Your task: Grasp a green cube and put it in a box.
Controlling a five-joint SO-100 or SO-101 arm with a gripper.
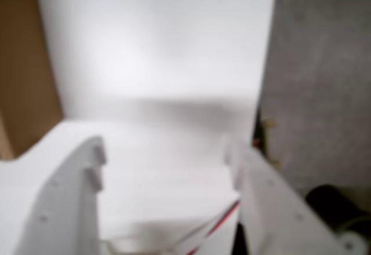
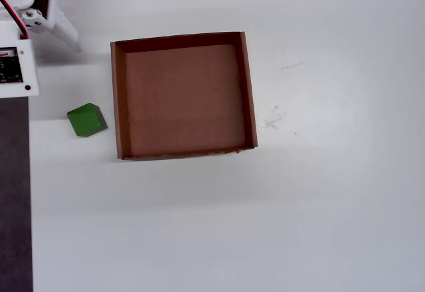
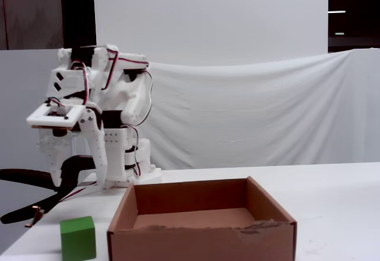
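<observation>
White two-finger hand (image 1: 165,156), fingers parted, nothing held; small bright-green cube (image 2: 87,120) on white tabletop (image 2: 319,199) outside shallow square brown cardboard box (image 2: 249,93).

Hand: in the wrist view the two white fingers (image 1: 75,203) stand well apart with bare tabletop between them, touching nothing; a green edge shows at the top of that view and a brown wall at its left. Arm: white printed arm (image 3: 110,124) folded back over its base at the tabletop's far left in the fixed view, hand pointing downward, raised clear of the surface. Cube: overhead, just beside the box's left wall, apart from it, well short of the hand. Box: floor bare.
</observation>
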